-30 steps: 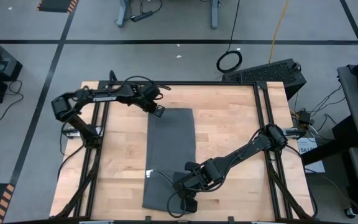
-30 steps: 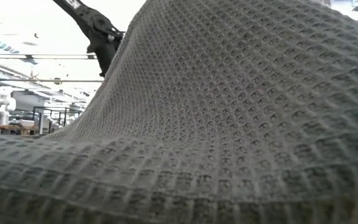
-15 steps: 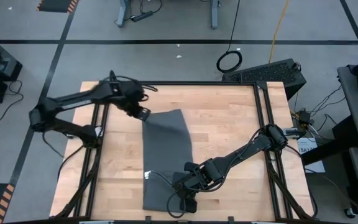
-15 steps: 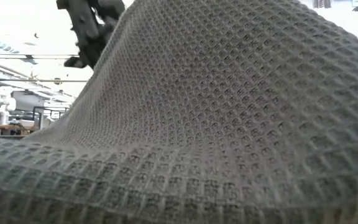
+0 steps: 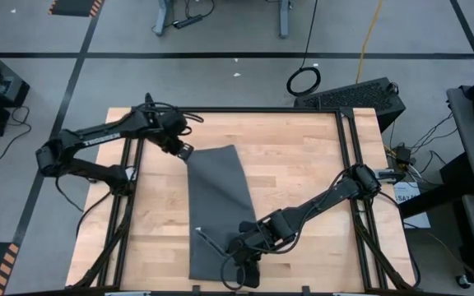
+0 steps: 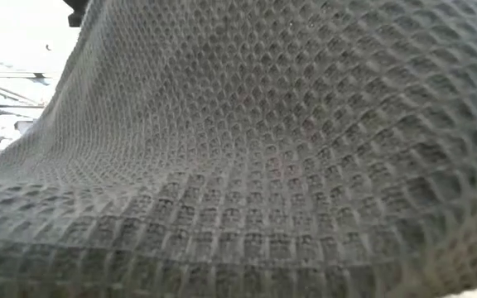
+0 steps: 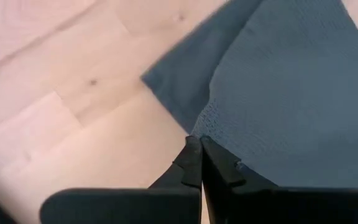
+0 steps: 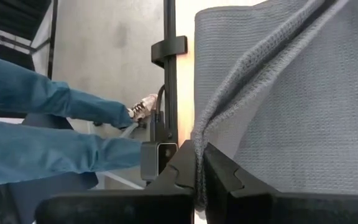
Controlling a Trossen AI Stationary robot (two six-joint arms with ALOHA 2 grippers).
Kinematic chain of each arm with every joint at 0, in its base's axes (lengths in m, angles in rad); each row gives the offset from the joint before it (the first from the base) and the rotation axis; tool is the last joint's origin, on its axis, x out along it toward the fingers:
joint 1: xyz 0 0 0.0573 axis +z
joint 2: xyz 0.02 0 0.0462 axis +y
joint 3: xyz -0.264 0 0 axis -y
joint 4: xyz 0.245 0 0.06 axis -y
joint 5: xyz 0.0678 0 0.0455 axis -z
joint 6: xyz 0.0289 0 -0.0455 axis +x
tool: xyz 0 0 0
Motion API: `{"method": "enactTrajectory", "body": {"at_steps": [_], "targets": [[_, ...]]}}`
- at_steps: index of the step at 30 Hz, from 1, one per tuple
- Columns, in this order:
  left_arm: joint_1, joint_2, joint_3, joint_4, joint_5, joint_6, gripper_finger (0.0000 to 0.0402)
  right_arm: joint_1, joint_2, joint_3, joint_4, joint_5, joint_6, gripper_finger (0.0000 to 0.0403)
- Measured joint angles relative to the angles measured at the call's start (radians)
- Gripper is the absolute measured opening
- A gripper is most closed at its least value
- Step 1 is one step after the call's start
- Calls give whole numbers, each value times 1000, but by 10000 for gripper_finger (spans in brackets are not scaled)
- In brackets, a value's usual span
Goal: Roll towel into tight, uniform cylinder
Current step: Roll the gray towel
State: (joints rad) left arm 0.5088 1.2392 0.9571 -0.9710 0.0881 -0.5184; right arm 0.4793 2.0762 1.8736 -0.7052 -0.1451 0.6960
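Right now my left end effector pinches the far corner of the towel, fingers closed on the cloth. My right end effector grips its near edge, pads clamped on a raised fold. Otherwise the towel lies unrolled along the bench.

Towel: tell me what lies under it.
Under the towel only the wooden table shows, around its edges. The left gripper pinches its far corner, lifted slightly; the right gripper pinches its near end. Anything beneath the cloth's middle is covered.
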Motion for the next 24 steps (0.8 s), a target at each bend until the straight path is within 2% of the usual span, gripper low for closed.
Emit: {"method": "enactTrajectory", "body": {"at_steps": [7,12,24], "targets": [[7,66,-44,71,-73,54,1,0,0,0,0,-14,2,0],[7,106,-80,182,-110,89,1,0,0,0,0,-15,0,0],[0,211,-83,193,-201,131,6,0,0,0,-1,-16,-1,0]]}}
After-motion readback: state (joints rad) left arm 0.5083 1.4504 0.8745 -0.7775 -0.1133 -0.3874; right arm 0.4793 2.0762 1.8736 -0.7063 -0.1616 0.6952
